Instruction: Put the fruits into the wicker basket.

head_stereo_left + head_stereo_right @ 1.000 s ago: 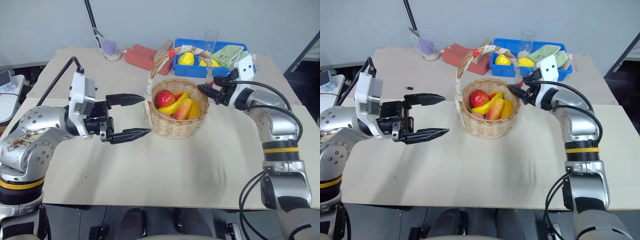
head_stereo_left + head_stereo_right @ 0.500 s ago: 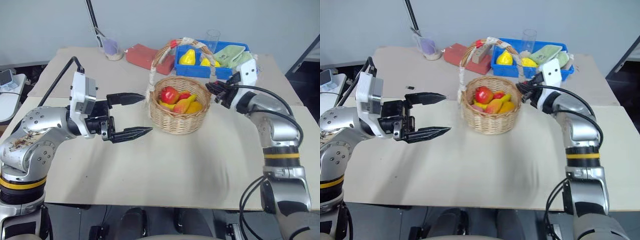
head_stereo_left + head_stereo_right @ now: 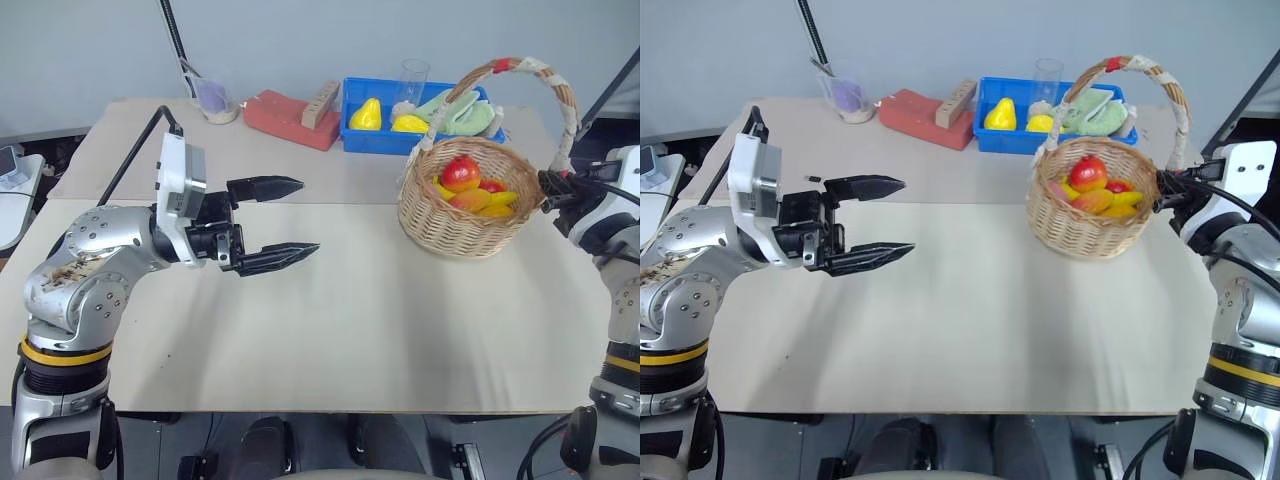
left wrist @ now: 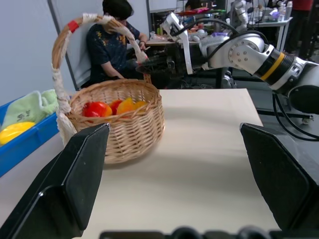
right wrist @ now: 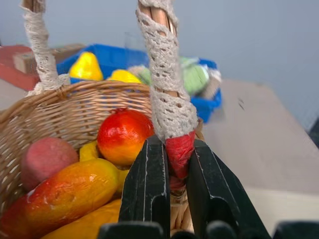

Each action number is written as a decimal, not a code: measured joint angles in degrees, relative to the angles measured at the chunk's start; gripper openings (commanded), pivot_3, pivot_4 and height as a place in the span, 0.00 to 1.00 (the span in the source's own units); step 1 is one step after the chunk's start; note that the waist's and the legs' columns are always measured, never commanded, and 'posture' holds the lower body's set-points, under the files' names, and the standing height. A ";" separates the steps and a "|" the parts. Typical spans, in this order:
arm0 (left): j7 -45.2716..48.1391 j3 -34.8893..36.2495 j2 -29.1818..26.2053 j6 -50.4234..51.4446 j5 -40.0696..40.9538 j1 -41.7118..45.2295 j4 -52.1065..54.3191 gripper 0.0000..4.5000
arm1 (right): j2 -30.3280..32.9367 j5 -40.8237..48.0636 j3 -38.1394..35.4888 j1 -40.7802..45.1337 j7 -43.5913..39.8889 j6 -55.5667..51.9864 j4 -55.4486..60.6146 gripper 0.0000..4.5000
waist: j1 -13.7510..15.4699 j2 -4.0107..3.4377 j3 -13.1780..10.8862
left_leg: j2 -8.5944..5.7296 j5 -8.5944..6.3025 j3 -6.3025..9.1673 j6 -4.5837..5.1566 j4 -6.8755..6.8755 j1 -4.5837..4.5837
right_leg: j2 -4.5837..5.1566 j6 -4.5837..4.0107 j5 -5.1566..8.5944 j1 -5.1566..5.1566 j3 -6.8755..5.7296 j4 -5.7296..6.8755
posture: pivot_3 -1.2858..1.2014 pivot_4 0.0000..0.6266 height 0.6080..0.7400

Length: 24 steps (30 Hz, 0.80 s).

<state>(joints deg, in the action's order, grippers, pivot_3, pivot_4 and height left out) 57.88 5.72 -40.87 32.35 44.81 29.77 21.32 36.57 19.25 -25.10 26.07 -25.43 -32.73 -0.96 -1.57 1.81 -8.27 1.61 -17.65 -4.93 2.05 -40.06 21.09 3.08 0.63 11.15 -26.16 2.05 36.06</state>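
The wicker basket point(image 3: 455, 225) stands at the right of the table, its cloth-wrapped handle point(image 3: 522, 68) arching over it. Inside lie a red-to-yellow mango point(image 5: 61, 191), a yellow banana point(image 3: 441, 188) partly hidden under it, and a round red fruit point(image 5: 124, 135). My right gripper point(image 5: 172, 149) is shut on the red-banded foot of the handle at the basket's right rim, seen also from the head point(image 3: 549, 188). My left gripper point(image 3: 306, 215) hovers open over the table's left half, pointing toward the basket, well apart from it, with nothing between its fingers.
A blue bin point(image 3: 366, 135) with yellow fruits, a green cloth and a glass stands just behind the basket. A red block point(image 3: 287, 112) and a cup point(image 3: 214, 100) sit at the back left. A person point(image 4: 116, 37) sits beyond the table's right end.
My right gripper has shut on the basket's handle and drawn the basket from the table's middle to the right. The left gripper has stayed open in place.
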 measured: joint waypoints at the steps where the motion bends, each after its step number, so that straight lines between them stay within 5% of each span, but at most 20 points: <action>1: -0.02 0.00 0.05 -0.14 -0.26 0.00 -0.16 1.00 | -0.38 -0.01 0.16 0.11 0.25 0.26 -0.80 0.14 | -0.04 -0.01 0.00 | 0.01 0.00 0.00 0.00 0.00 -0.01 | 0.00 0.00 0.00 -0.01 0.00 0.00 | 0.52 0.24 0.72; 12: -2.38 0.72 -0.50 -1.39 -3.70 -2.22 -0.72 1.00 | 4.14 2.50 0.15 -0.63 -3.48 0.65 -0.96 0.99 | 1.14 -0.07 0.02 | 0.01 0.00 0.02 0.02 -0.05 0.06 | 0.12 0.04 -0.01 -0.01 -0.02 -0.06 | 0.52 0.24 0.72; 24: -2.27 4.44 -12.13 -4.07 -15.10 -14.61 -4.22 1.00 | 25.10 6.94 -2.88 -22.03 -30.01 -3.22 6.63 0.99 | 0.63 -0.09 0.03 | 0.18 -0.02 -0.01 0.07 0.09 -0.04 | -0.01 0.11 0.05 0.00 0.01 -0.10 | 0.52 0.24 0.72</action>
<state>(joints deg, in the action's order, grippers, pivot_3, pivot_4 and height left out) 55.61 10.16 -53.00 28.28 29.71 15.16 17.10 61.67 26.18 -27.98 4.05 -55.43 -35.96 5.66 -0.94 1.73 -8.24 1.79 -17.67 -4.94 2.12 -39.98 21.04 3.08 0.74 11.20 -26.16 2.07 35.96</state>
